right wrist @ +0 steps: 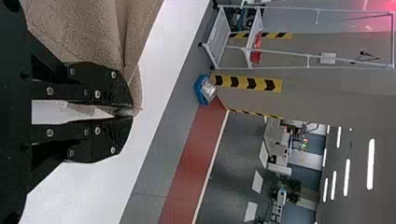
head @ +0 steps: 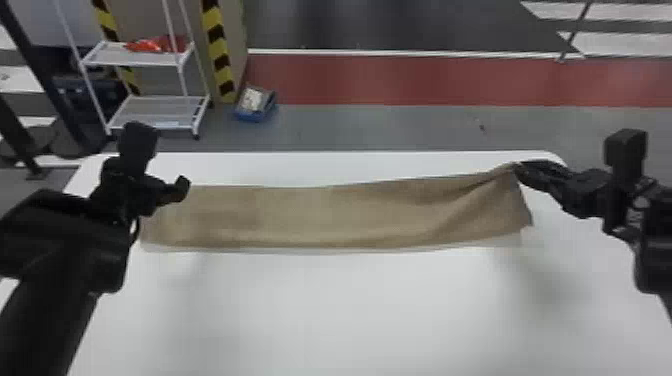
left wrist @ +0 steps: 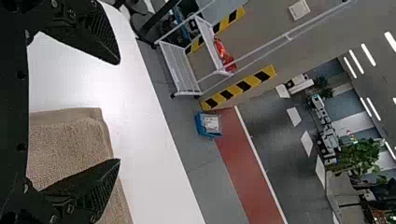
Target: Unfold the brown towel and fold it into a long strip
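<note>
Right gripper (head: 517,168): fingers brought nearly together at the tips, pinching the brown towel (head: 320,215) by its far right corner, close to the desk's far right corner. Left gripper (head: 172,192): fingers spread wide apart, nothing between them that I can make out as gripped; it sits over the towel's left end, near the desk's left edge. Whether a finger touches the cloth, cannot tell. Count: two grippers, one towel. Towel lies as a long strip running side to side, nearer the desk's far edge than its near edge; layers show along its near side. Folds fan out from the pinched corner; middle and left stretch lie fairly smooth. Desk (head: 350,310): one, white, plain top, rounded far corners. Beyond the far edge, grey floor (head: 380,130), then one red floor band (head: 425,80) with a pale line along its farther side. Past the far left corner, one white rack (head: 135,62), two shelves seen, a red item (head: 155,44) on the upper one. One blue bin (head: 255,116) on the floor near the rack, pale contents. Two yellow-and-black striped strips (head: 217,50) stand by the rack. Left wrist view adds green plants (left wrist: 359,156) and ceiling lights (left wrist: 368,55).
</note>
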`<state>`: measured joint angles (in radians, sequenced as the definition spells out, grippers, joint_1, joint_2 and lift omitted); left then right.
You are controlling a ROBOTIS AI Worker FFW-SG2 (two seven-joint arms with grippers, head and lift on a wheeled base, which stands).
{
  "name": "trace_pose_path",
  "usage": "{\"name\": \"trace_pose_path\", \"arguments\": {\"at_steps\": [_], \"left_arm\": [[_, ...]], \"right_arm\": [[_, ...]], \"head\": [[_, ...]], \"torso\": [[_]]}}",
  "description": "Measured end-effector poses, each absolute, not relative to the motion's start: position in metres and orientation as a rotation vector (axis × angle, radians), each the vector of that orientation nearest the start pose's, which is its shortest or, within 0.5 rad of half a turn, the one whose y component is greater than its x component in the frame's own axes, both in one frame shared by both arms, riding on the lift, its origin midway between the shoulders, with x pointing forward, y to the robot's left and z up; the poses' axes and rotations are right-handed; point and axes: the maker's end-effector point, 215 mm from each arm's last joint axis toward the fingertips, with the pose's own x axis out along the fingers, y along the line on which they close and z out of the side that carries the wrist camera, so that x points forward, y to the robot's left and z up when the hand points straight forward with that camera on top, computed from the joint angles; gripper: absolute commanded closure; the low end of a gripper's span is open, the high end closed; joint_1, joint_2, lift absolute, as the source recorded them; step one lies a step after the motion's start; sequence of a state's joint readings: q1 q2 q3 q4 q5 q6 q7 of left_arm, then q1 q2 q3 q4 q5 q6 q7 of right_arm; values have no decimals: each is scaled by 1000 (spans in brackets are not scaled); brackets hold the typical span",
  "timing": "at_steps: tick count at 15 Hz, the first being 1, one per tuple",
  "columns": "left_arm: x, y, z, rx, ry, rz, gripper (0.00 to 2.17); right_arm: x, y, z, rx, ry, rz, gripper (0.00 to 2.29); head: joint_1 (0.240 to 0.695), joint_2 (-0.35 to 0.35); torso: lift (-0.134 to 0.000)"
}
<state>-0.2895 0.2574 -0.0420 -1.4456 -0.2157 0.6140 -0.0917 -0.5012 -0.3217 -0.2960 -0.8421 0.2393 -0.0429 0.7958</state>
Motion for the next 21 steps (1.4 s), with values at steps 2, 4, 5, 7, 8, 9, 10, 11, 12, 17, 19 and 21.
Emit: {"name": "trace_pose_path", "arguments": {"at_steps": [2, 4, 5, 7, 8, 9, 10, 11, 12, 17, 19, 21], "left_arm": [[645, 375, -393, 412, 465, 86, 22], [640, 380, -397, 381, 467, 87, 22], [636, 384, -401, 364, 471, 88, 22], [628, 386, -404, 320, 469, 86, 22], [624, 385, -401, 285, 451, 82, 22], [620, 384, -395, 254, 424, 77, 22], [615, 380, -385, 216, 380, 68, 22], [611, 374, -372, 178, 324, 56, 22], [605, 367, -360, 147, 269, 43, 26], [563, 318, -330, 46, 52, -14, 26], [550, 302, -329, 29, 10, -23, 26], [537, 287, -331, 20, -15, -36, 26]], "right_arm": [[656, -407, -387, -251, 275, 372, 56], [652, -411, -388, -256, 261, 359, 56], [648, -413, -390, -253, 255, 354, 56], [636, -415, -394, -232, 250, 355, 60], [627, -415, -397, -213, 254, 364, 63], [618, -412, -399, -189, 258, 378, 66], [607, -408, -399, -161, 265, 392, 60], [597, -404, -400, -140, 275, 397, 56], [589, -397, -396, -127, 275, 399, 56], [544, -325, -351, -79, 188, 431, 60], [533, -299, -345, -61, 172, 421, 66], [521, -275, -343, -48, 156, 414, 73]], "head": [[684, -27], [690, -26], [693, -26], [695, -25], [695, -25], [695, -25], [695, -24], [695, -27], [695, -28], [695, -7], [695, 0], [695, 7]], "torso": [[-117], [-117], [-117], [-117], [-117], [-117], [-117], [-117], [-117], [-117], [-117], [-117]]}}
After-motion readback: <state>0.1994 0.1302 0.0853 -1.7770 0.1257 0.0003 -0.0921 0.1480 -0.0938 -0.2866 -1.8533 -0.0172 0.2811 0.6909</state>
